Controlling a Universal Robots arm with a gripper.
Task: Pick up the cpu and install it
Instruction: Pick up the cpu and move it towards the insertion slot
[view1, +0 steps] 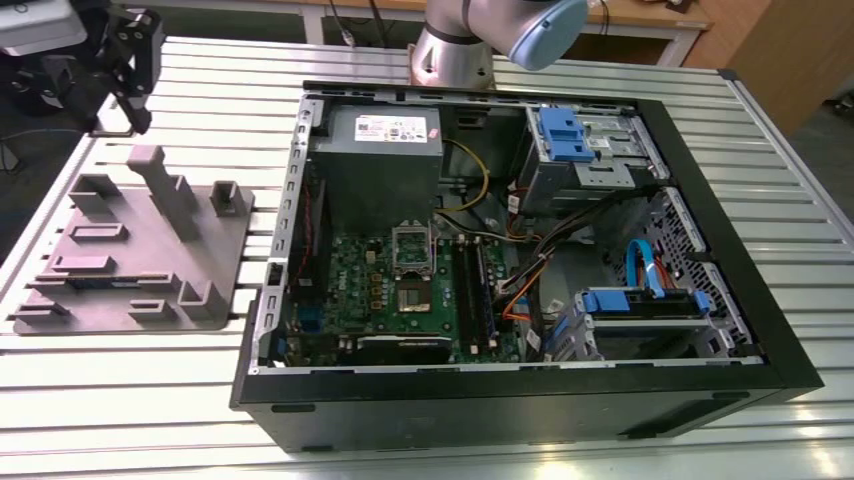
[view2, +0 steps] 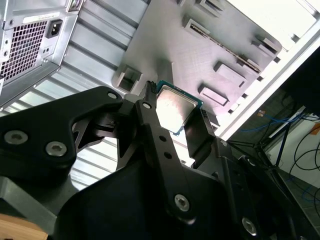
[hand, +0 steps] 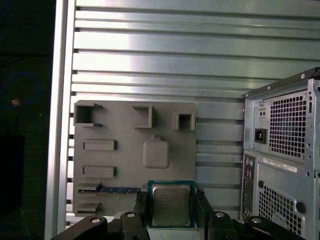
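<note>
Ribbed aluminium worktop (hand: 150, 60) carries the grey fixture plate (hand: 115, 130), and the open computer case (view1: 534, 400) stands just beside it. I hang over the plate's side, away from the case. My fingers (hand: 201, 207) are closed narrow on the cpu (hand: 171, 204), one against each of two opposite edges, with its silvery top turned toward both wrist views and, as far as I can tell, lifted clear of the plate. I judge the edge grip is there so nothing presses on the underside and the chip sits level for the socket (view1: 411, 262) on the board inside the case.
</note>
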